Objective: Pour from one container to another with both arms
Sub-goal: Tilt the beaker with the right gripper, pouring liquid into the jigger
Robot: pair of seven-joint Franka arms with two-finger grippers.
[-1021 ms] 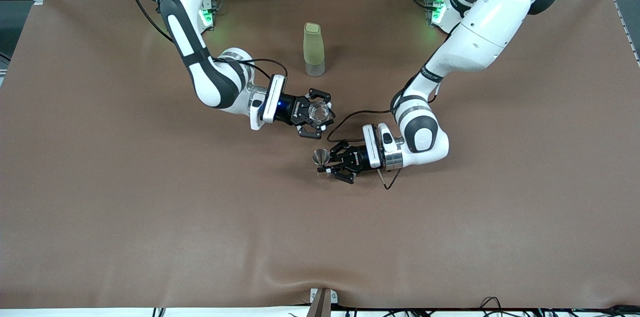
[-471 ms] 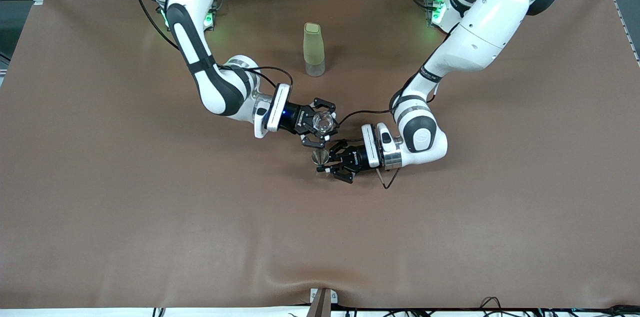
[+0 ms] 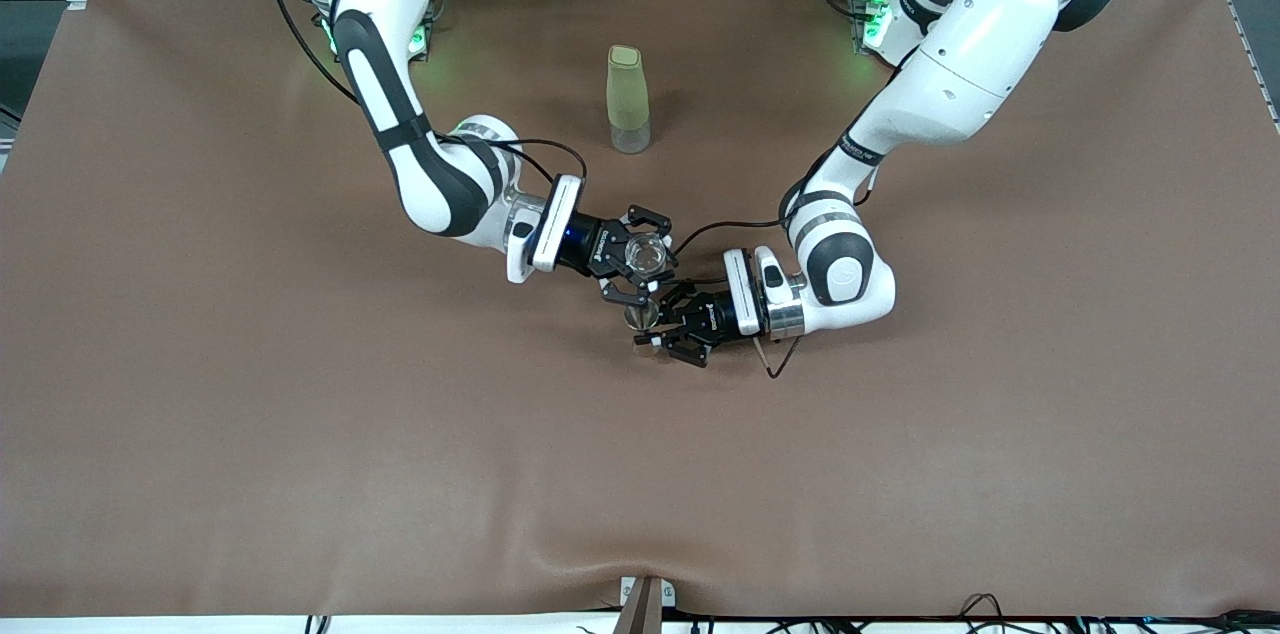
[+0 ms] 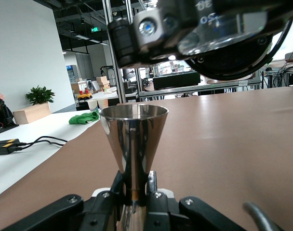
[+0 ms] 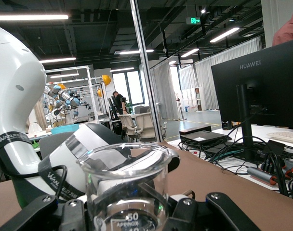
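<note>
Left gripper [image 3: 652,331] clamps the waist of an upright steel jigger [image 3: 641,316], low over the brown table [image 3: 300,434] near its middle. Right gripper [image 3: 640,264] grips a clear glass beaker [image 3: 646,255] just above the jigger's rim. Farther from the camera stands a green bottle [image 3: 627,99].

Front view: right end effector [image 3: 632,270] overlaps the small steel cone-shaped jigger [image 3: 641,315], hiding part of its rim. Clear glass beaker [image 5: 125,192]: base cut off in right wrist view, contents unreadable. Jigger's lower half sits hidden between the left end effector [image 4: 137,204] fingers.
</note>
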